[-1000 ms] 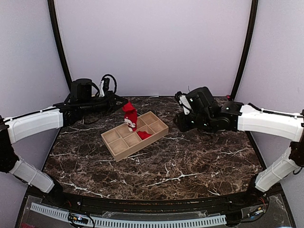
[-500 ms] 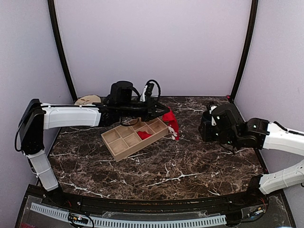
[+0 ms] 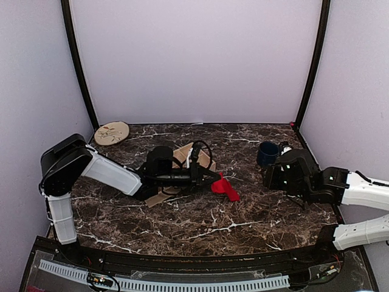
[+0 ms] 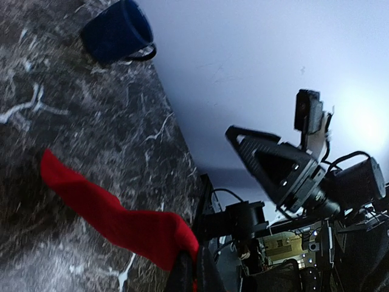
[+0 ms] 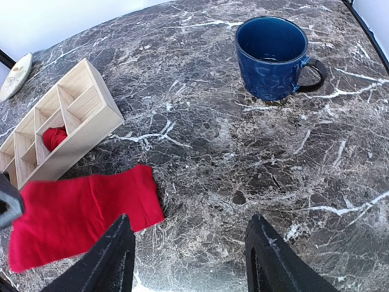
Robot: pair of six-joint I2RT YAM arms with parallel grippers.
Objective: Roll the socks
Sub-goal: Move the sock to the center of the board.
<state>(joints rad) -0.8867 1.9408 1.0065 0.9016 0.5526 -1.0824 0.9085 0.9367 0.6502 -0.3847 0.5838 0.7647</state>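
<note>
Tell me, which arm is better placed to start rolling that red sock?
Probably the right: the right gripper is open with the red sock's loose end just ahead of it, while the left gripper is busy pinching the other end.

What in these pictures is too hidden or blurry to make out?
Wooden tray: top view, left arm covers most compartments.
Red bundle in tray: right wrist view, walls hide its shape.
Round plate: top view, pattern too small.
Left hand: left wrist view, cut off by bottom edge.
</note>
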